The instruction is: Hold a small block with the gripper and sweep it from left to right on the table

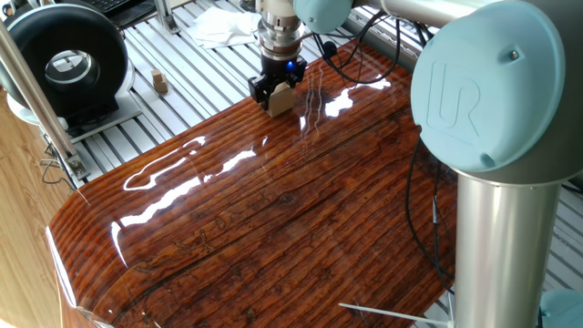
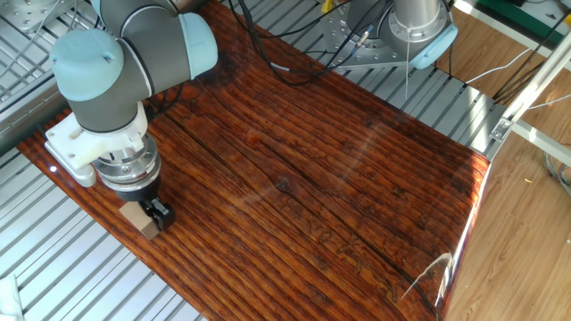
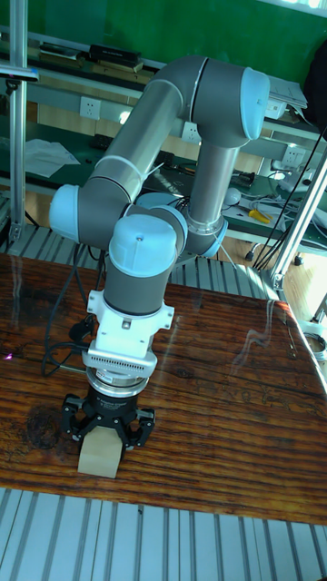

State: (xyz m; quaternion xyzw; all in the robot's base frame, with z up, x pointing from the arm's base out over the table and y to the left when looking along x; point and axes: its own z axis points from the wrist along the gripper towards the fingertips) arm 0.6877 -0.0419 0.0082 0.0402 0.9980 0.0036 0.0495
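- The gripper point(image 1: 277, 90) point(image 2: 149, 214) point(image 3: 104, 436) points straight down near one edge of the table point(image 1: 273, 228) point(image 2: 339, 178) point(image 3: 227, 408), its black fingers pinching the small block point(image 1: 281, 99) point(image 2: 138, 219) point(image 3: 99, 456) from two opposite sides.
- The small block is a plain light-tan wooden cube; it sits upright between the fingers with its lower part showing below the fingertips.
- In the tall fixed view the block's bottom face appears to meet the glossy board just inside the edge that borders the silver slatted surface point(image 1: 191, 73) point(image 2: 53, 267) point(image 3: 163, 545); whether it presses on the wood or hangs just above it cannot be told.
- A small blue light point(image 1: 290, 64) glows on the gripper body, just under the silver wrist point(image 1: 279, 38) point(image 3: 118, 363).
- The grey-and-pale-blue robot arm point(image 1: 474, 100) point(image 2: 116, 62) point(image 3: 173, 172) bends over the board, its base column standing at the opposite side.
- A tiny darker-brown wooden piece point(image 1: 159, 83) stands on the slatted surface, well apart from the gripper.
- A black round device point(image 1: 64, 64) rests beside that piece, and a white cloth point(image 1: 223, 27) lies on the slats behind the gripper.
- Black cables point(image 2: 285, 53) trail across the far part of the board.
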